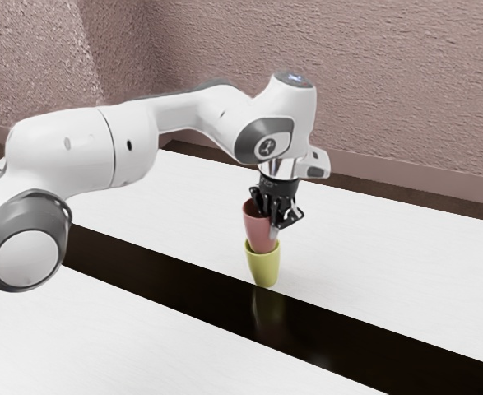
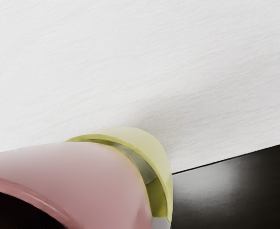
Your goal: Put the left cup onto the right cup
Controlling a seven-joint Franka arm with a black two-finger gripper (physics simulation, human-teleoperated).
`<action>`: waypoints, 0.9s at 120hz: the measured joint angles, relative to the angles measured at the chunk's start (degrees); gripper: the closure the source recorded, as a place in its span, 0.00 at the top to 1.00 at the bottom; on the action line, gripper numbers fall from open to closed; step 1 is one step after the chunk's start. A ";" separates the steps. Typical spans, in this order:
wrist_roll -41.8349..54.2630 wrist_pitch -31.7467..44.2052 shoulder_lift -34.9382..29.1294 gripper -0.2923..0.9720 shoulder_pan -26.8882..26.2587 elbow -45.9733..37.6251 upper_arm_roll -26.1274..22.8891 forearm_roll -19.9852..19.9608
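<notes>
The gripper (image 1: 275,220) points down from the arm (image 1: 142,148) and is closed on the rim of the pink cup (image 1: 255,222), its black fingers clamped at the side of the rim towards the exterior view's right. The pink cup leans slightly, and its base sits inside the mouth of the yellow cup (image 1: 263,263), which stands upright on the bench (image 1: 389,255). In the wrist view the pink cup (image 2: 82,181) looms close under the hand, with the yellow cup's (image 2: 149,152) rim ringing it. The yellow cup stands at the edge of a dark stripe (image 1: 183,284) that crosses the white bench. A pinkish textured wall (image 1: 389,74) rises behind.
</notes>
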 joint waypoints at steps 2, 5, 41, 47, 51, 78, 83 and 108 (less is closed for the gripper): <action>0.00 0.05 0.05 0.15 0.06 0.00 -0.07 -0.02; -0.01 0.11 0.11 0.16 0.13 0.00 -0.14 -0.05; -0.04 0.39 0.17 0.49 0.40 0.00 -0.62 -0.88; -0.06 0.38 0.12 0.54 0.41 0.00 -0.67 -1.00; -0.07 0.36 0.01 0.57 0.42 0.00 -0.68 -1.07; -0.17 -0.20 -1.98 0.68 0.12 -0.09 -0.67 -1.70; -0.19 -0.37 -2.60 0.69 0.01 -0.15 -0.63 -1.74; -0.27 -1.42 -6.85 0.74 -0.96 -1.10 -0.35 -1.93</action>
